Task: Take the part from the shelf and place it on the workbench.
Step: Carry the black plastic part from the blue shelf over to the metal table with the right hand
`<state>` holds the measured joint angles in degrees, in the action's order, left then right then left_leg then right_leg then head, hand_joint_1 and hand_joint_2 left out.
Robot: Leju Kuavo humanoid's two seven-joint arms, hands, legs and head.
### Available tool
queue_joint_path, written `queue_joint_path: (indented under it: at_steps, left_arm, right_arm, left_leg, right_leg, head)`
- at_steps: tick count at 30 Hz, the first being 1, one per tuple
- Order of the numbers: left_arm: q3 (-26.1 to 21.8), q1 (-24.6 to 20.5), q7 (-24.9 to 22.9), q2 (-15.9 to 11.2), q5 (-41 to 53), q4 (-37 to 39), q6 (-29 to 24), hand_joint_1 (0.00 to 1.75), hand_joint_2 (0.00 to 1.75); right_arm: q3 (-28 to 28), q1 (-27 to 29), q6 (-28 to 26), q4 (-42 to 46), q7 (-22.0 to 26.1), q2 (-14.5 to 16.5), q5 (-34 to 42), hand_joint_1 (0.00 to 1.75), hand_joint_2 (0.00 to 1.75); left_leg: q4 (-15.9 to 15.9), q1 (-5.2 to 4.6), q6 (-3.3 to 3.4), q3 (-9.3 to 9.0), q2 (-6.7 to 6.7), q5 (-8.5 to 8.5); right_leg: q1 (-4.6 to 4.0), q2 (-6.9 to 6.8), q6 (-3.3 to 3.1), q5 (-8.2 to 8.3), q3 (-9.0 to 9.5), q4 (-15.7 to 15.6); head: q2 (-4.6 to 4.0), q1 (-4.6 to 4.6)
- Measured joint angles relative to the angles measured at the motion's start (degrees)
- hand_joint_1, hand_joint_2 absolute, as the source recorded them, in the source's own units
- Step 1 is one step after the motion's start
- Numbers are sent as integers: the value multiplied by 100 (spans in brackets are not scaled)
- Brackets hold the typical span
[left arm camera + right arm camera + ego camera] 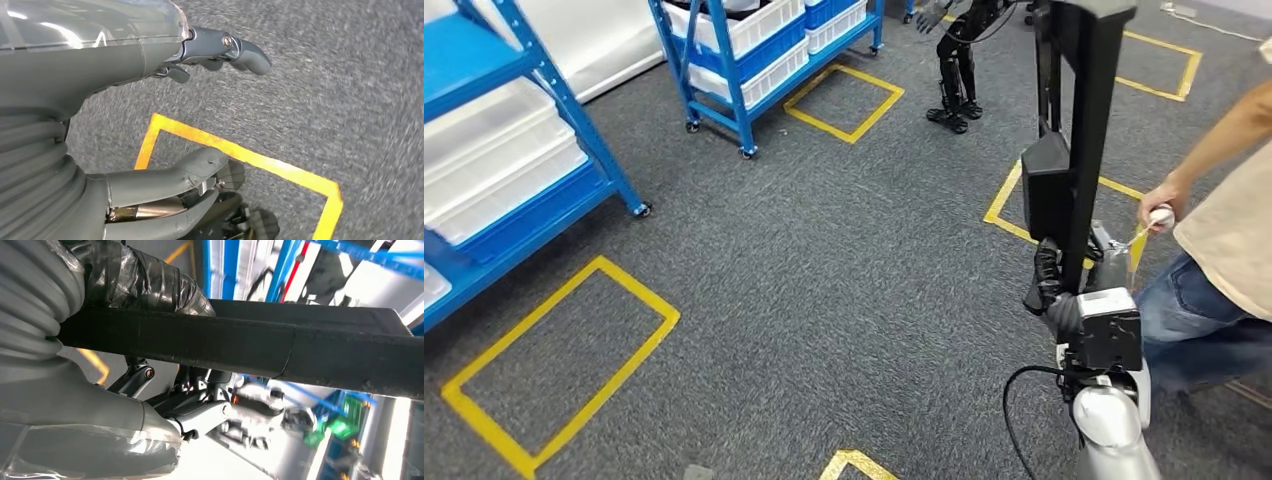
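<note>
From the head view, the right robot hand (1046,285) carries the long black part (1074,130) upright over the carpet (824,280), the blue shelf (514,160) well apart and no tabletop seen, so placing remains; the left wrist view shows the left robot hand (200,125) empty, fingers apart; the right wrist view shows fingers (200,410) wrapped round the part.

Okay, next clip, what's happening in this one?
The robot's right hand grips a long black part, held upright in front of it over grey carpet marked with yellow tape. The left hand is open above the floor, holding nothing. Blue shelves with white bins stand off to the robot's left. A person stands close on the right, holding a small pale item. No workbench is in sight yet.
</note>
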<state>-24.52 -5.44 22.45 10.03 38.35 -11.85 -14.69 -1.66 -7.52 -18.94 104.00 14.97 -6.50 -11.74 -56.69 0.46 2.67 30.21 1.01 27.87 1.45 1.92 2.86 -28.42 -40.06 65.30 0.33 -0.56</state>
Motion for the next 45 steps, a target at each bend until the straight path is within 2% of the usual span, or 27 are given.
queue_joint_path:
  at_steps: [2,3,4,6,8,9,11,12,14,15,17,19,21,22,24,25,27,29,31,33,34,36,39,40,42,43,45]
  left_arm:
    - [-2,28,-1,-2,-1,0,-3,0,175]
    - [-3,35,-1,-3,-1,0,-5,0,175]
    - [-4,32,-2,-4,-1,0,-7,0,175]
    - [-4,13,-2,-1,1,0,-8,0,175]
    - [-4,2,1,2,-1,0,-9,0,175]
    - [-5,-1,2,2,-1,0,-10,0,175]
    - [-6,-12,4,2,-2,0,-13,0,175]
    - [-7,-20,5,1,-2,0,-14,0,175]
    - [-8,-25,8,1,-2,0,-17,0,175]
    - [-12,-18,9,1,-2,0,-20,0,175]
    - [-24,10,9,1,-5,0,-24,0,175]
    - [-33,28,9,1,-11,0,-27,0,175]
    - [-37,27,9,0,-16,0,-28,0,175]
    - [-40,25,9,-2,-16,0,-29,0,175]
    - [-51,24,9,-5,-18,0,-32,0,175]
    - [-60,21,9,-7,-19,0,-34,0,175]
    - [-71,12,9,-4,-17,0,-39,0,175]
    - [-75,7,10,3,-11,0,-41,0,175]
    - [-77,16,10,7,-8,0,-40,0,175]
    - [-81,32,9,3,-9,0,-40,0,175]
    - [-84,33,9,1,-10,0,-41,0,175]
    - [-85,19,9,1,-9,0,-41,0,175]
    - [-85,4,8,7,-4,0,-41,0,175]
    - [-85,3,6,7,-2,0,-42,0,175]
    - [-85,-3,3,7,-1,0,-44,0,175]
    - [-85,-8,3,7,0,0,-45,0,175]
    - [-86,-10,4,7,0,0,-47,0,175]
  right_arm:
    - [3,2,1,-2,-2,4,3,175,175]
    - [4,11,1,-3,-3,5,4,175,175]
    - [5,17,1,-4,-4,5,5,175,175]
    - [14,15,1,-4,-4,5,5,175,175]
    - [28,7,1,3,-4,5,5,175,175]
    - [36,6,1,8,-4,5,5,175,175]
    - [53,15,1,17,-3,5,5,175,175]
    - [61,24,1,22,-2,5,5,175,175]
    - [74,27,2,36,-1,5,5,175,175]
    - [76,25,2,41,-1,5,5,175,175]
    - [77,27,4,44,0,7,5,175,175]
    - [77,47,5,44,0,8,5,175,175]
    - [77,58,5,45,0,8,4,175,175]
    - [77,57,5,45,0,8,3,175,175]
    - [78,53,5,53,-2,8,0,175,175]
    - [79,57,7,62,-3,8,-2,175,175]
    - [88,84,9,84,-4,4,-4,175,175]
    - [106,95,8,97,-4,-2,-7,175,175]
    - [117,87,8,105,-5,-4,-10,175,175]
    - [122,95,9,107,-7,-3,-13,175,175]
    - [125,103,9,107,-8,-3,-13,175,175]
    - [130,108,10,110,-9,-3,-13,175,175]
    - [140,99,10,128,-9,-4,-21,175,175]
    - [145,96,10,134,-9,-5,-28,175,175]
    - [160,100,10,142,-9,-9,-40,175,175]
    - [169,100,10,148,-10,-10,-50,175,175]
    - [179,87,19,161,-14,-12,-63,175,175]
  left_leg:
    - [-5,-20,21,26,-196,-4]
    - [-15,-26,21,40,-290,-1]
    - [-30,-28,18,53,-375,6]
    - [-82,-33,-8,70,-530,40]
    - [-146,-64,-63,81,-648,88]
    - [-167,-79,-92,81,-702,105]
    - [-173,-94,-140,71,-804,118]
    - [-198,-86,-168,73,-776,152]
    - [-453,-58,-228,173,-530,362]
    - [-752,-37,-253,301,-360,547]
    - [-1457,-18,-281,613,-204,869]
    - [-1687,0,-290,715,-159,841]
    - [-1134,26,-276,450,-45,451]
    - [-775,40,-261,285,117,288]
    - [-319,54,-232,89,375,167]
    - [-262,45,-215,74,413,183]
    - [-207,42,-153,74,269,140]
    - [-134,56,-64,66,100,76]
    - [-106,40,-13,74,-75,49]
    - [-113,18,0,92,-254,51]
    - [-118,12,0,99,-340,54]
    - [-133,4,-12,98,-496,72]
    - [-164,-36,-72,79,-688,122]
    - [-165,-50,-96,71,-744,133]
    - [-155,-66,-151,48,-835,159]
    - [-183,-60,-183,47,-773,205]
    - [-539,-36,-234,185,-474,462]
  right_leg:
    - [5,-133,37,-320,-239,617]
    - [9,-153,51,-352,-270,758]
    - [11,-177,60,-278,-195,695]
    - [1,-341,51,3,204,81]
    - [-52,-558,-31,156,518,-463]
    - [-78,-601,-79,156,557,-560]
    - [-87,-482,-160,179,527,-560]
    - [-72,-424,-190,197,519,-578]
    - [-31,-310,-258,237,509,-612]
    - [-23,-251,-282,252,500,-618]
    - [-18,-114,-312,271,473,-616]
    - [-15,53,-310,285,458,-605]
    - [-8,222,-293,294,454,-582]
    - [-10,299,-275,300,442,-566]
    - [-4,448,-205,331,379,-541]
    - [6,525,-153,361,342,-547]
    - [34,615,-58,415,290,-573]
    - [16,349,-8,284,191,-398]
    - [-10,-28,16,-81,-69,195]
    - [-8,-144,34,-334,-310,788]
    - [-8,-165,35,-318,-310,850]
    - [-18,-251,11,-40,11,367]
    - [-104,-580,-108,209,521,-534]
    - [-132,-603,-145,197,540,-603]
    - [-125,-455,-207,226,523,-625]
    - [-106,-388,-237,242,526,-647]
    - [-62,-265,-300,277,533,-686]
  head:
    - [0,5]
    - [0,4]
    - [0,4]
    - [0,4]
    - [0,3]
    - [0,2]
    - [0,0]
    - [0,-1]
    - [0,-1]
    - [0,-1]
    - [0,-1]
    - [0,-2]
    - [0,-2]
    - [0,-1]
    - [0,1]
    - [0,0]
    - [0,1]
    - [0,13]
    - [0,24]
    - [0,21]
    - [0,21]
    - [0,22]
    - [0,20]
    - [0,19]
    - [0,18]
    - [0,18]
    - [0,17]
